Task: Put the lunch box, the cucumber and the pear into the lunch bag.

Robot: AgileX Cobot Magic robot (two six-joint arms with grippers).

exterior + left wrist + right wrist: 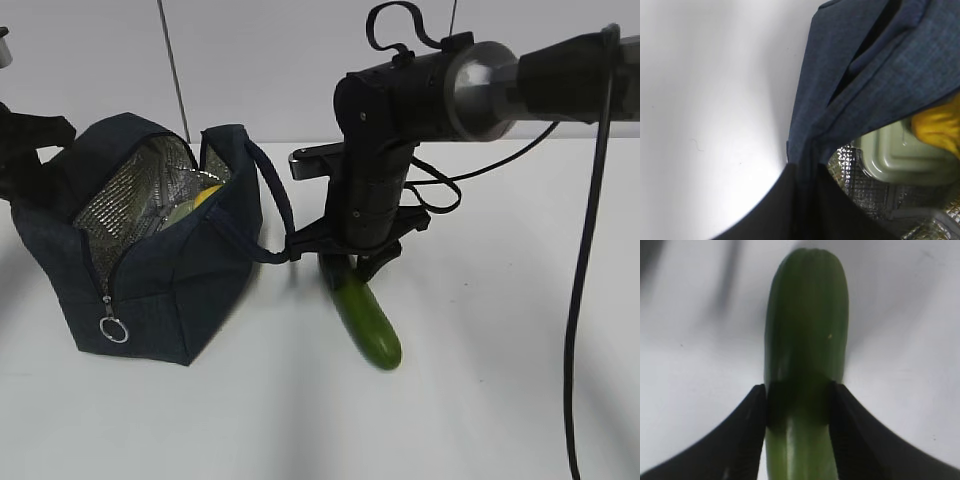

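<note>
- We see our right gripper (798, 405) clamped on the cucumber (366, 322), mid-frame on the table (480, 380).
- Our left gripper (805, 200) pinches the bag (160, 270) edge, left; box (900, 157) and pear (940, 127) inside.

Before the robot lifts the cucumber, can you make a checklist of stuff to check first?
1. Fingers on both sides of the cucumber: ok, the right end effector has it between its pads.
2. Grip fully tight: cannot tell, the pads look to be touching it.
3. Lunch bag open: ok, the silver lining shows.
4. Bag held steady: ok, the left end effector is pinching the bag's edge.
5. Lunch box and pear already inside: ok.
6. Room left for the cucumber: cannot tell, it looks long next to the bag.
</note>
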